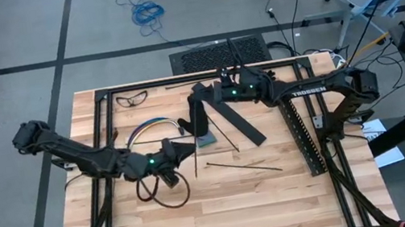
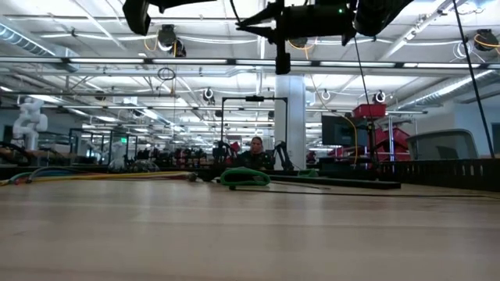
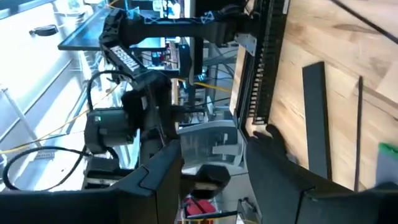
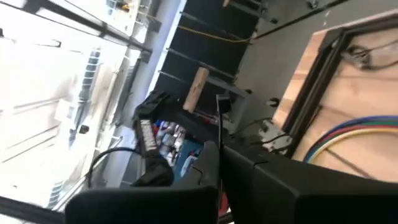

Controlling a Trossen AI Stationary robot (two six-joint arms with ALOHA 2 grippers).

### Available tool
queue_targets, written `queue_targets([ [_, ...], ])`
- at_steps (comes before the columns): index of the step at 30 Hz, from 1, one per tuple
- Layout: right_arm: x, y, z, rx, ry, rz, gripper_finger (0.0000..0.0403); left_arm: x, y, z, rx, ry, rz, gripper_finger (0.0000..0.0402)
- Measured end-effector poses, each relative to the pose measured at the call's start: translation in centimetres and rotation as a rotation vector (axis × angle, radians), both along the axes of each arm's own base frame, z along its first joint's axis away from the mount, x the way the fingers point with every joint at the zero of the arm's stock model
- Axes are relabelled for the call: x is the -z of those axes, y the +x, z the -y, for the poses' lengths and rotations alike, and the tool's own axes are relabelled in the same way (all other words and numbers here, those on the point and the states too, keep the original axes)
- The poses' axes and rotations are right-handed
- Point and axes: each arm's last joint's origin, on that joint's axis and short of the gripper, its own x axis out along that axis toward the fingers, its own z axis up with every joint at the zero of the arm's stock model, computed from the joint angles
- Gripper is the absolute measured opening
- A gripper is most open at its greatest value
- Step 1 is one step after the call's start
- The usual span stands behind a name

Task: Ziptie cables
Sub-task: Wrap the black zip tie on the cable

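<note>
The cables (image 1: 148,129) lie in a multicoloured arc on the wooden table, at its left; in the right wrist view the cables (image 4: 348,134) show beyond my fingers. My left gripper (image 1: 181,147) hovers just right of the arc, pointing level toward the table's right, open with nothing between its fingers (image 3: 168,168). My right gripper (image 1: 199,92) is raised over the far middle of the table, pointing left, shut on a thin black zip tie (image 4: 221,127). My right gripper pinches the zip tie's strap (image 4: 221,155) between its two shut fingers (image 4: 249,165). The strap juts out past the fingertips, with its small square head (image 4: 224,103) at the free end. The tie is clear of the table.
A black slotted strip (image 1: 303,130) lies along the right side. A flat black strip (image 1: 238,122), thin black sticks (image 1: 245,165), a small green piece (image 1: 206,139) and safety glasses (image 1: 132,99) are on the table. A dark cord loop (image 1: 162,191) shows below my left gripper.
</note>
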Motion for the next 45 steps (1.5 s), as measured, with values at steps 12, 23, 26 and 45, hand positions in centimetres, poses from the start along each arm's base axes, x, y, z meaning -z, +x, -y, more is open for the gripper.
queue_targets([
  [12, -0.7, 0.1, -0.6, -0.039, -0.004, 0.073, 0.0, 0.9, -0.7, -0.1, -0.123, 0.035, -0.087, 0.0176],
  [23, -0.4, 0.5, -2.2, -0.042, 0.004, 0.047, 0.0, 0.3, -0.2, 0.0, 0.042, -0.005, -0.043, 0.0176],
  [26, -0.5, 0.5, -2.5, -0.039, 0.006, 0.057, 0.0, 0.1, -0.2, 0.1, 0.061, -0.01, -0.023, 0.0176],
  [45, -1.1, 0.6, -3.5, -0.038, 0.075, 0.127, 0.0, 0.2, 0.4, -0.9, 0.147, -0.077, -0.032, 0.0176],
])
